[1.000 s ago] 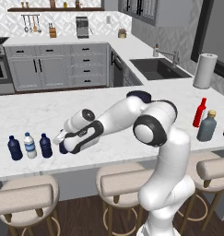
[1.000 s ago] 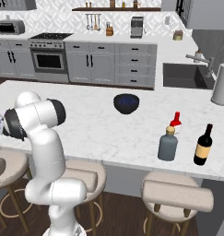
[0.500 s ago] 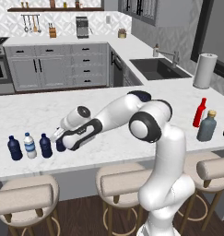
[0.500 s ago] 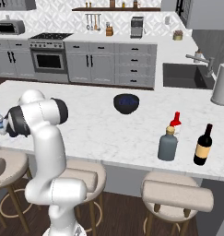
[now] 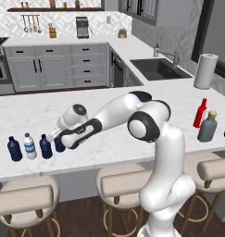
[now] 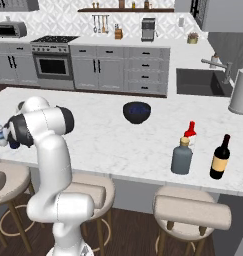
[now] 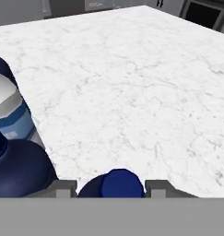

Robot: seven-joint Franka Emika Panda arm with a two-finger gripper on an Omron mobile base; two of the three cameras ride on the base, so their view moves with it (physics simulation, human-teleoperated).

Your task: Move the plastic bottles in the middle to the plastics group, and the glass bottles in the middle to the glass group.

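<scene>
Gripper closed on navy bottle, its cap between the finger tips. Marble counter stretches beyond. At left: second navy bottle, close beside the held one; clear blue-labelled bottle behind it.

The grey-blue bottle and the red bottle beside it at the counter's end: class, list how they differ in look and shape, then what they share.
The grey-blue bottle is squat and wide; the red bottle is slender. The grey-blue bottle has a short neck and tan stopper; the red bottle tapers to a narrow neck with a red top. In the right base view the grey-blue bottle stands nearer, partly hiding the red bottle. Both stand upright, close together on the marble counter.
</scene>
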